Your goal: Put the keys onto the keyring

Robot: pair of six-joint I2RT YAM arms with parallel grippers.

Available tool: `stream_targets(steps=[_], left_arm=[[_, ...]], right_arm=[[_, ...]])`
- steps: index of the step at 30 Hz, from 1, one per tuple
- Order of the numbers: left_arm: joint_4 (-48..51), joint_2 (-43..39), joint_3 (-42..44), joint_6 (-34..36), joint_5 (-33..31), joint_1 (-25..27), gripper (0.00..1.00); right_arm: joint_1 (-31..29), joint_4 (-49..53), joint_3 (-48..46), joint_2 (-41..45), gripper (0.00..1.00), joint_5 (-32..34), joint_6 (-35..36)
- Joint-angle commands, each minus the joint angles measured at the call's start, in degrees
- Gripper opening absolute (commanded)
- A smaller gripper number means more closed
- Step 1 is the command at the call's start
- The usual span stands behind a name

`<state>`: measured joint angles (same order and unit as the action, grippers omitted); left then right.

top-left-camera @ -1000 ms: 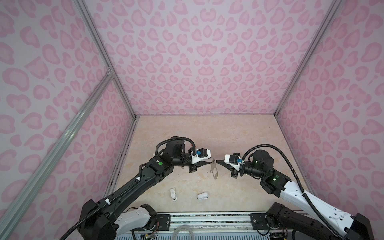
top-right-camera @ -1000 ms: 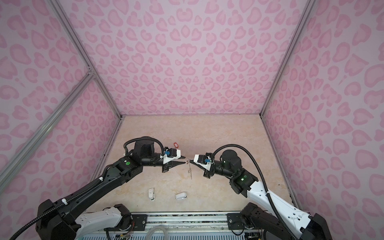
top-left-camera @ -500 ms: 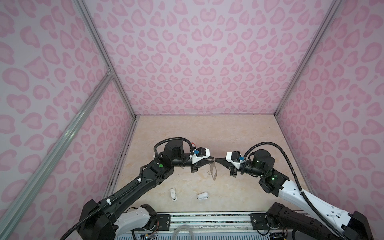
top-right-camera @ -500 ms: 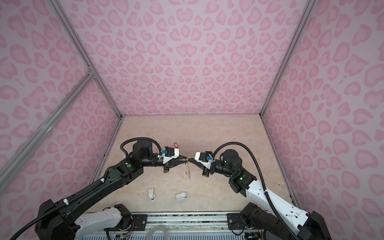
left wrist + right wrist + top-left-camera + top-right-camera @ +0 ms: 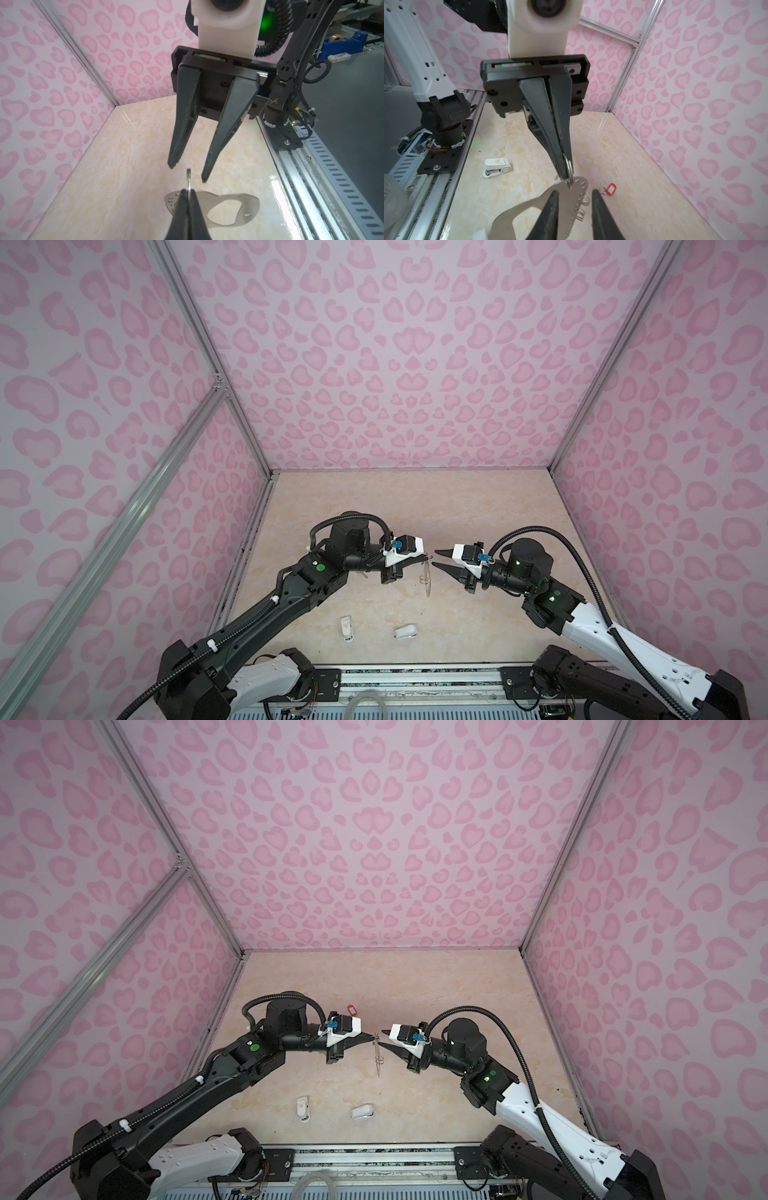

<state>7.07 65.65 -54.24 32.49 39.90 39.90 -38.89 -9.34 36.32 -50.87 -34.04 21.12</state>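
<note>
Losing the handle end of the keyring [image 5: 575, 192] past the picture edge in the right wrist view, and covering more of its plate with the left-hand tip of the right jaws. Burying the lower arc of a wire ring [image 5: 188, 179] inside the clamped left jaws in the left wrist view, and blocking a strip of the keyring [image 5: 249, 204] behind them. Showing the keyring [image 5: 426, 580] [image 5: 377, 1058] edge-on in both top views, between the two pairs of jaws, too thin for telling its rings apart. Catching only the tag of the orange-tagged key [image 5: 352, 1009] beyond the left jaws in a top view, blade hidden. Cropping a white object [image 5: 480, 233] near the right jaws.
</note>
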Motion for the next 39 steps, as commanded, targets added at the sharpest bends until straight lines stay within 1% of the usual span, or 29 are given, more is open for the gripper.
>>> stream_targets(steps=[1, 3, 7, 13, 21, 26, 34, 39], left_arm=[[11.34, 1.33, -3.69, 7.81, -5.53, 1.38, 0.04], [15.31, 2.56, -6.06, 9.65, -7.59, 2.14, 0.04], [20.37, 4.28, -9.64, 12.24, -10.29, 3.13, 0.04], [25.25, 6.13, -13.21, 14.01, -12.26, 3.87, 0.04], [27.08, 7.28, -14.72, 14.7, -13.66, 4.93, 0.04], [27.54, 7.78, -15.11, 15.1, -14.6, 5.47, 0.04], [28.2, 8.58, -15.86, 15.58, -15.25, 5.76, 0.04], [28.35, 8.81, -16.42, 15.76, -14.95, 5.73, 0.04]], right_arm=[[0.0, 6.72, 0.18, 0.81, 0.31, 3.26, 3.44], [-0.28, 7.05, -0.08, 1.12, 0.31, 3.08, 3.25], [-1.6, 4.25, -1.63, 1.56, 0.3, 3.22, 1.96], [-3.44, 0.03, -3.58, 0.52, 0.28, 2.53, 0.43], [-4.89, -11.18, -7.07, -0.18, 0.25, 7.15, -0.55], [-4.9, -11.0, -6.43, -2.31, 0.23, 5.88, -0.3], [-5.03, -12.65, -6.48, -3.4, 0.14, 5.78, -0.3], [-5.02, -11.35, -6.3, -3.44, 0.04, 5.46, 0.22]])
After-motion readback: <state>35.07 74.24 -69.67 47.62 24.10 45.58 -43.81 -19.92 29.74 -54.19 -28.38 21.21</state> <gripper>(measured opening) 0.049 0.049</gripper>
